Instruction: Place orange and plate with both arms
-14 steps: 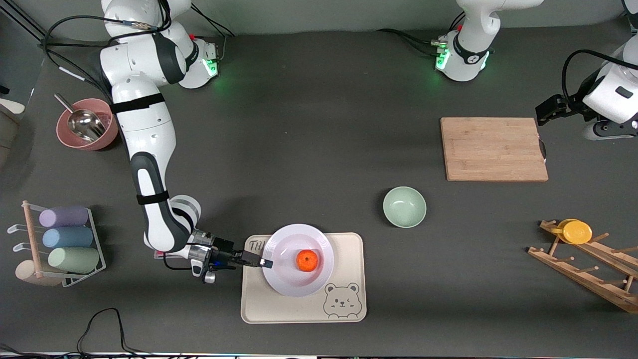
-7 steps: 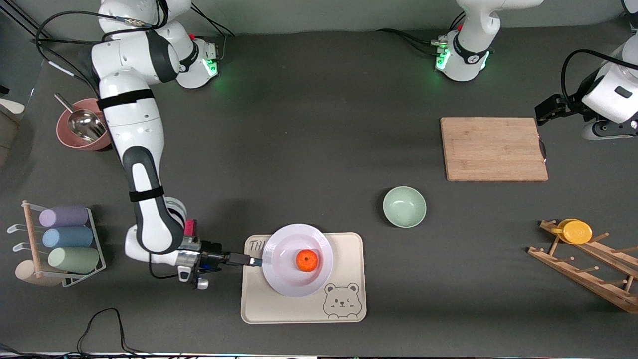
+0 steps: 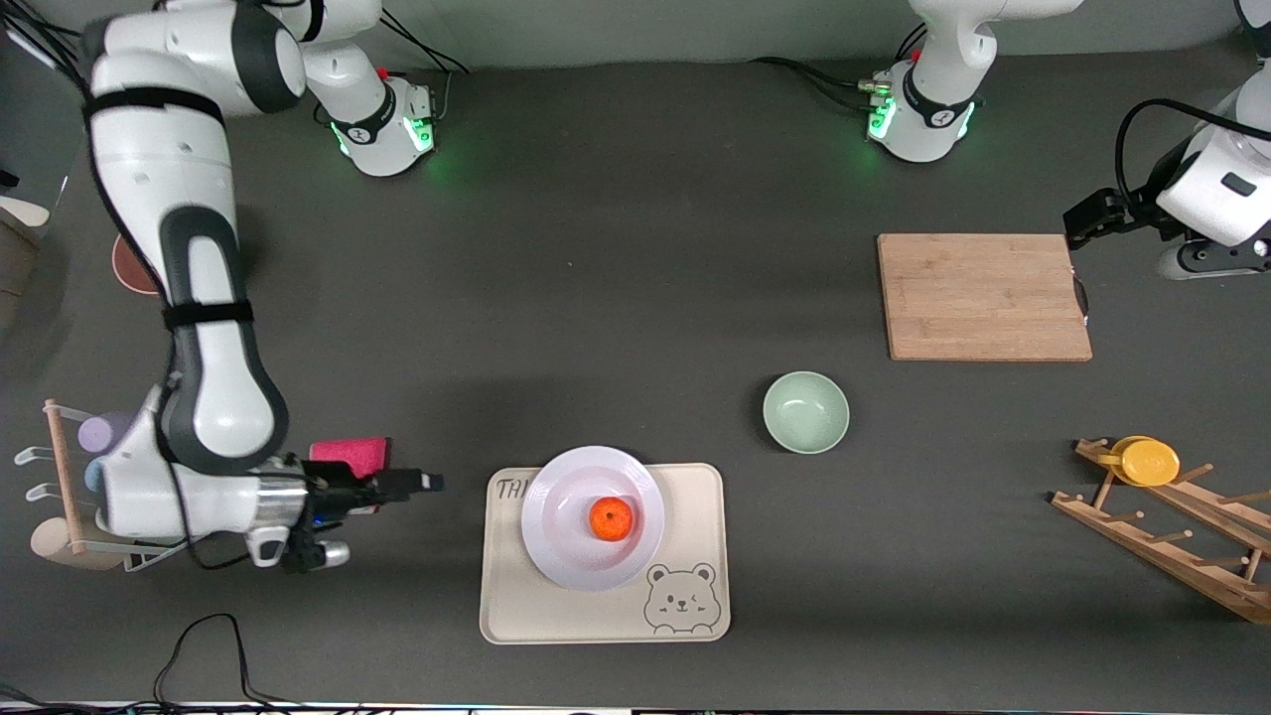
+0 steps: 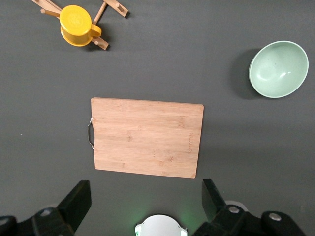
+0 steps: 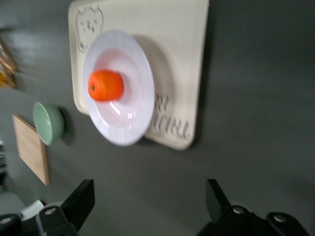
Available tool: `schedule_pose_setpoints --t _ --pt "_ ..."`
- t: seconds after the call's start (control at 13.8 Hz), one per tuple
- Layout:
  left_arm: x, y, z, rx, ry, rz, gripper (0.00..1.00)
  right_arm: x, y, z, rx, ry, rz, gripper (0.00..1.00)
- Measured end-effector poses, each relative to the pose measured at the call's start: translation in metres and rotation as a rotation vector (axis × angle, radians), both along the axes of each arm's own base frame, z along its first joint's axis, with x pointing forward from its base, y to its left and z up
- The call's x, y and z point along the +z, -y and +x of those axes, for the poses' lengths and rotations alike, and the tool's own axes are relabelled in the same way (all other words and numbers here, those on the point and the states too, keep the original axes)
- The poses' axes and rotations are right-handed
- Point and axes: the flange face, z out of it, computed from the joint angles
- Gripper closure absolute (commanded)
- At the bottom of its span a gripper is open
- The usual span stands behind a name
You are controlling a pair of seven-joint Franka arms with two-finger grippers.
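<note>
The orange (image 3: 611, 518) sits in the middle of the white plate (image 3: 556, 541), which rests on the beige bear-print tray (image 3: 596, 616). My right gripper (image 3: 425, 484) is open and empty over the bare table beside the tray toward the right arm's end. In the right wrist view the orange (image 5: 105, 85), plate (image 5: 123, 129) and tray (image 5: 182, 49) lie ahead of the open right gripper (image 5: 147, 199). My left gripper (image 3: 1077, 223) waits open and empty by the cutting board's edge; the left wrist view shows it (image 4: 146, 196) above the board.
A pale-green bowl (image 3: 805, 412) and a wooden cutting board (image 3: 983, 296) lie toward the left arm's end. A wooden rack with a yellow cup (image 3: 1147, 462) stands there too. A cup rack (image 3: 60, 477) and a pink sponge (image 3: 350, 455) are near the right gripper.
My right gripper has let go of the plate's rim and drawn back from the tray toward the right arm's end. Plate, orange and left arm have not moved.
</note>
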Motion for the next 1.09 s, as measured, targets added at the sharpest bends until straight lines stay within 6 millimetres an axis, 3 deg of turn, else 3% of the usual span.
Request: schedule_pose_setpoints --t 0.15,0.29,0.51,0.65,0.8,1.09 --pt "0.0 0.003 -0.001 -0.003 -0.006 0.001 0.0 0.075 0.014 -0.025 0.021 -0.024 -0.111 0.0" --pt "-0.001 0.004 -0.001 -0.005 -0.007 0.002 0.0 0.138 0.033 -0.055 0.026 -0.018 -0.26 0.0" --pt "-0.001 0.012 -0.001 -0.005 -0.008 0.005 0.0 0.207 0.056 -0.102 0.01 0.013 -0.429 0.0" --pt "-0.001 0.014 -0.001 0.002 -0.007 0.007 0.0 0.231 0.074 -0.124 -0.025 0.019 -0.488 0.0" --pt "-0.001 0.014 -0.001 0.006 -0.007 0.008 0.0 0.242 0.087 -0.135 -0.061 0.02 -0.528 0.0" --pt "-0.001 0.014 -0.001 0.01 -0.005 0.009 0.0 0.237 0.106 -0.137 -0.102 0.017 -0.556 0.0"
